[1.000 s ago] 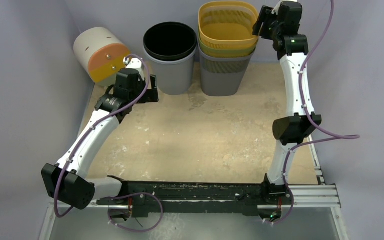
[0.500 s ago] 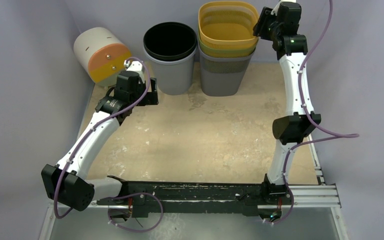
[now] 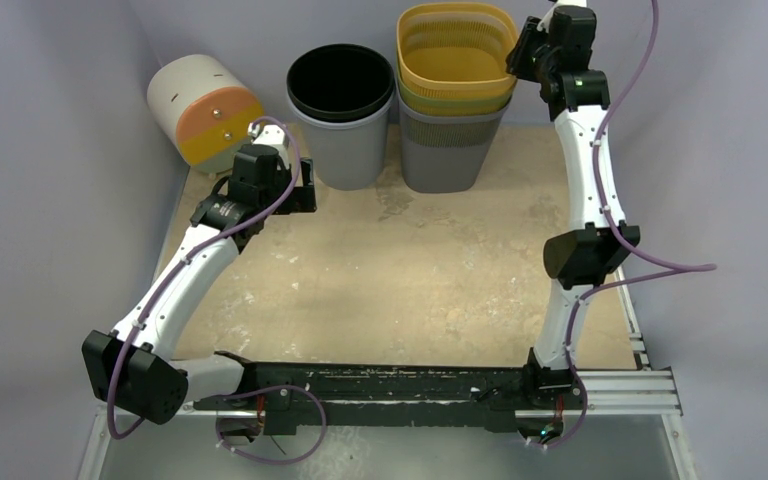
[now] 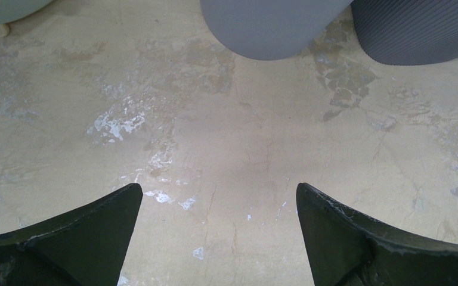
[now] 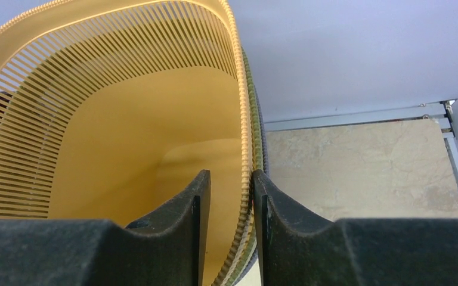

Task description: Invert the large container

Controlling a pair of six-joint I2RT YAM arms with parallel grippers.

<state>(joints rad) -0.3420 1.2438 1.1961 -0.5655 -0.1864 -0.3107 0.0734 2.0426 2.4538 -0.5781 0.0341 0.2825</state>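
Beside the black-lined bin, right fingers are closing on the yellow basket rim; left fingers spread wide.

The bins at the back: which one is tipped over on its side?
The white and orange bin at far left lies on its side; the black-lined bin and yellow basket stand upright.

A round grey bin with a black rim stands upright at the top centre. At upper left, a white and orange cylinder lies tipped on the worn beige tabletop.
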